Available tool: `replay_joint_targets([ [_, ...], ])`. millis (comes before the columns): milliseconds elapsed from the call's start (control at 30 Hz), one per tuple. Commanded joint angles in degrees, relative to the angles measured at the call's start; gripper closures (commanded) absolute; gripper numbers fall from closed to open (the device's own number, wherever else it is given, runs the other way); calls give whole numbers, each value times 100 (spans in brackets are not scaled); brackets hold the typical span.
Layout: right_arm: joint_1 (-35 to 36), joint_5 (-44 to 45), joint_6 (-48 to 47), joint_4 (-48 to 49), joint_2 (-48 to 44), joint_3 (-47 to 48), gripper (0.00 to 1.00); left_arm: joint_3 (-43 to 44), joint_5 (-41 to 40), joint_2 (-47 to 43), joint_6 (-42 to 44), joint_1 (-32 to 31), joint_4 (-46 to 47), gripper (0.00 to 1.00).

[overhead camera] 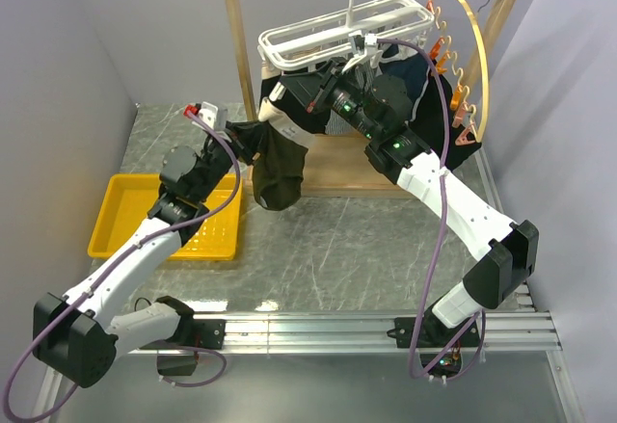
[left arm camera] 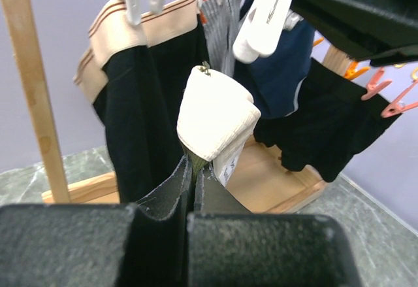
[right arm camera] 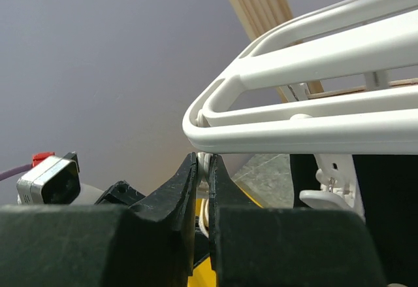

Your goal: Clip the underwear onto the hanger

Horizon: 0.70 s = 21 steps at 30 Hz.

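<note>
Underwear: ribbed beige waistband and olive cloth, being pinched by the clenched left gripper near the table's far edge.
Hanger: smooth white plastic bars.
Right gripper: being clamped on a half-hidden white clip.

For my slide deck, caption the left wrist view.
Left claw holds the underwear, beige waistband up, below a hanger clip.

The right hand sat just under the rounded corner of the hanger, its jaws nearly together, pinching a thin white piece. A white clip hung at right against dark fabric. A wooden bar slanted above.
</note>
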Motion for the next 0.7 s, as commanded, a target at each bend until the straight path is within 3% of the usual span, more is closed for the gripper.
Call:
replay_joint_targets([
  [0, 25, -319, 57, 106, -170, -27, 100, 389, 238, 71, -178, 31, 358, 100],
  [667, 25, -354, 4, 115, -126, -53, 100, 706, 405, 264, -503, 101, 288, 100],
])
